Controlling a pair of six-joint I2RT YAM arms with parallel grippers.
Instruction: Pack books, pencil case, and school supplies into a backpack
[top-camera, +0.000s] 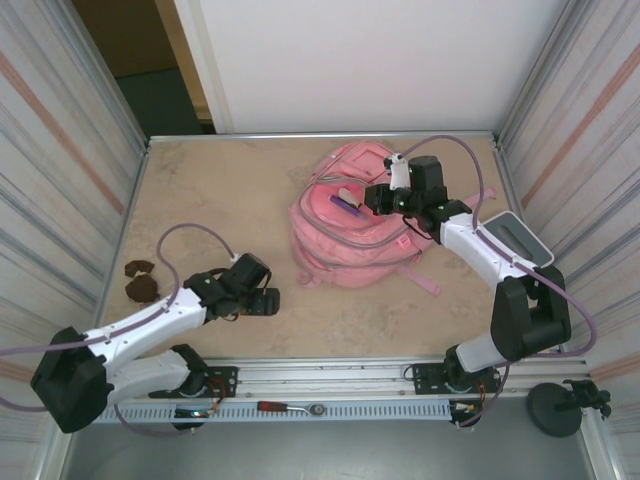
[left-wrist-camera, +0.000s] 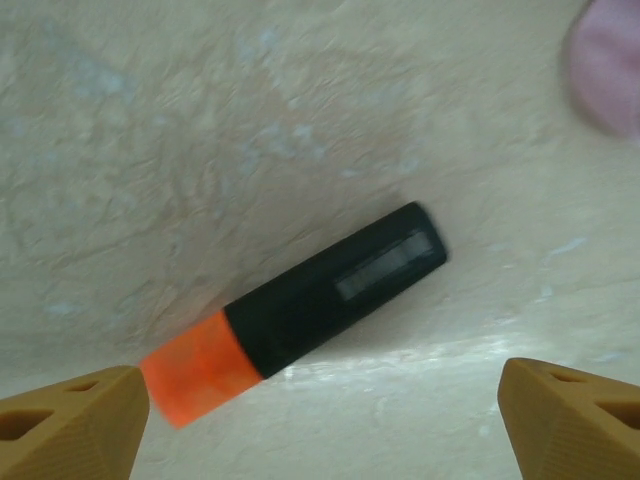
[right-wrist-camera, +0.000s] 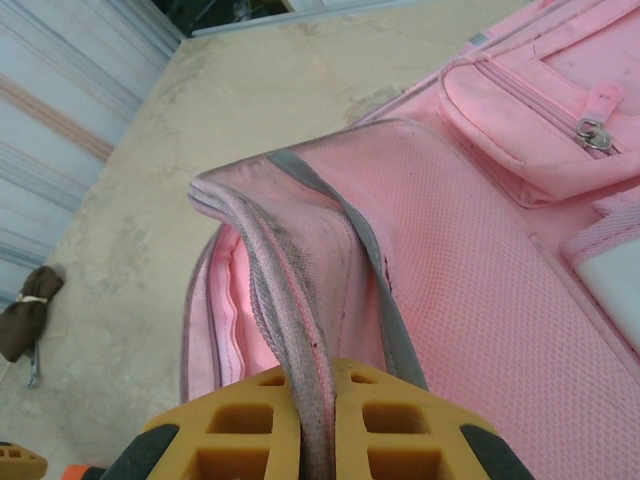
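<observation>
The pink backpack (top-camera: 345, 240) lies at the middle right of the table, its top pocket gaping. A thin purple pen (top-camera: 347, 205) and a small white piece (top-camera: 347, 193) rest in that opening. My right gripper (right-wrist-camera: 332, 420) is shut on the backpack's grey zipper edge (right-wrist-camera: 290, 300), holding the flap up. An orange-and-black marker (left-wrist-camera: 300, 310) lies flat on the table, just ahead of my left gripper (left-wrist-camera: 320, 430). That gripper hovers low with its fingers (left-wrist-camera: 75, 425) spread wide and touches nothing. The books and pencil case are hidden.
A grey-white rectangular box (top-camera: 515, 238) sits by the right wall, behind the right arm. Two brown lumps (top-camera: 140, 280) lie near the left wall. Metal walls close in both sides, and a rail (top-camera: 330, 385) runs along the near edge.
</observation>
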